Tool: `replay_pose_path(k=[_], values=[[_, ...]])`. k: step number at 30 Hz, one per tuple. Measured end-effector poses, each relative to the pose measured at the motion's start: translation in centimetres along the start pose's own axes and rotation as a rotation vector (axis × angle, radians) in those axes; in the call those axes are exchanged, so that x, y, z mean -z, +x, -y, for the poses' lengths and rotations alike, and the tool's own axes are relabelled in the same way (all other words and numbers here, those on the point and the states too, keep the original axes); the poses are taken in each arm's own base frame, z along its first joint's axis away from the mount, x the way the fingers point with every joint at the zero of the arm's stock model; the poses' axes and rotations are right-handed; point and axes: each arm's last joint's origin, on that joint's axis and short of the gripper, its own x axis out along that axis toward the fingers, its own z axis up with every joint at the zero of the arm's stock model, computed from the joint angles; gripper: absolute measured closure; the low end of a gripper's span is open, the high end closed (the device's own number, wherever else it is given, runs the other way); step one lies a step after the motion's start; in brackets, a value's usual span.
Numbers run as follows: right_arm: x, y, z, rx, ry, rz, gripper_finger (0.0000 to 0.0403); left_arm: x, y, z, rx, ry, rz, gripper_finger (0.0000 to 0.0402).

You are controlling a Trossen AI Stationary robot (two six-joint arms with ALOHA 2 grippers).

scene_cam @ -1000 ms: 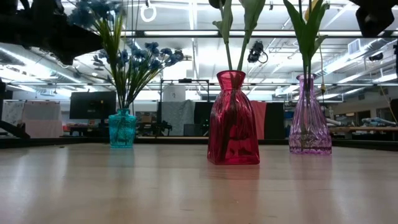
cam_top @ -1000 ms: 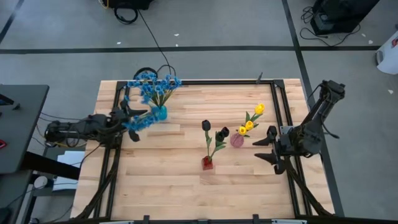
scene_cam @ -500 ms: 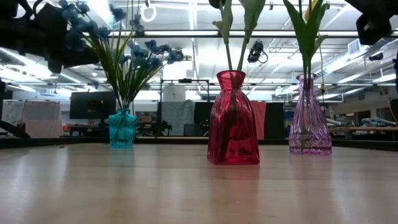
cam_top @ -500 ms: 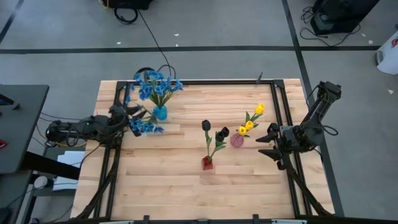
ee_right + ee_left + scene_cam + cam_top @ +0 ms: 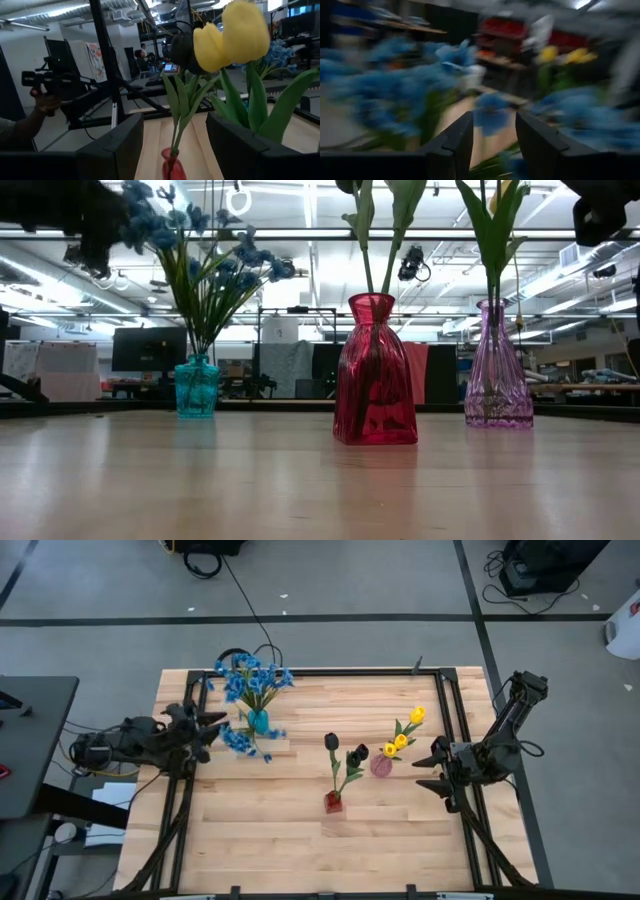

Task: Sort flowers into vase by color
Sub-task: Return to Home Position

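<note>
Left gripper (image 5: pixel 206 728) has pulled back leftward off the blue flowers over the last second. One drooping blue spray (image 5: pixel 246 741) now hangs free on the near side of the small teal glass vase (image 5: pixel 258 721). Gripper sits near the table's left edge, just left of that vase, fingers apart, holding nothing. Right gripper (image 5: pixel 428 767) has barely shifted: by the right rail, fingers apart and empty, pointing at the pale pink fluted glass vase (image 5: pixel 381 766). High view: light wooden plank table (image 5: pixel 300 840) inside a black frame (image 5: pixel 340 671). Clusters of small blue blossoms (image 5: pixel 250 682) fan over the teal vase at far left. Dark near-black tulips (image 5: pixel 333 742) lean over the red glass vase (image 5: pixel 333 802) in the middle. Yellow tulips (image 5: pixel 416 716) rise from the pink vase at right. Low view gives what the overhead cannot, the vase shapes: teal one small and squat, red one tall, waisted and ribbed, pink one slimmer; all are translucent, with thin green stems inside. It crops off the tulip heads. Left wrist view is blurred, blue petals and yellow tulips beyond its fingers. Right wrist view alone shows the smooth yellow tulip heads close up, one dark tulip behind them, and a person's hand (image 5: pixel 44 104) holding a dark device (image 5: pixel 50 79) in the room beyond.
</note>
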Motion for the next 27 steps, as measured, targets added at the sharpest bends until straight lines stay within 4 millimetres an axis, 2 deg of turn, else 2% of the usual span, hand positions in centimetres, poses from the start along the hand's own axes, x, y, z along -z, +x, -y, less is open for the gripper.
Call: replay_pose_path(k=[4, 6, 17, 22, 27], values=[[-0.4, -0.2, 0.3, 0.001, -0.010, 0.022, 0.0175, -1.4, -0.2, 0.8, 0.226, -0.086, 0.102, 0.0250], [-0.7, -0.4, 0.4, 0.001, -0.028, 0.036, 0.0175, -1.8, -0.2, 1.0, 0.276, -0.088, 0.160, 0.0250], [-3.3, -2.3, 2.7, 0.013, -0.037, 0.192, 0.0179, -3.9, -1.0, 0.9, 0.262, 0.088, 0.290, 0.0250], [-3.5, -3.2, 3.9, 0.016, -0.057, 0.209, 0.0184, -3.1, -0.8, 0.9, 0.264, 0.144, 0.211, 0.0250], [-3.3, -3.2, 3.7, -0.022, -0.089, 0.206, 0.0193, -2.5, -0.7, 0.9, 0.266, 0.138, 0.154, 0.0250]])
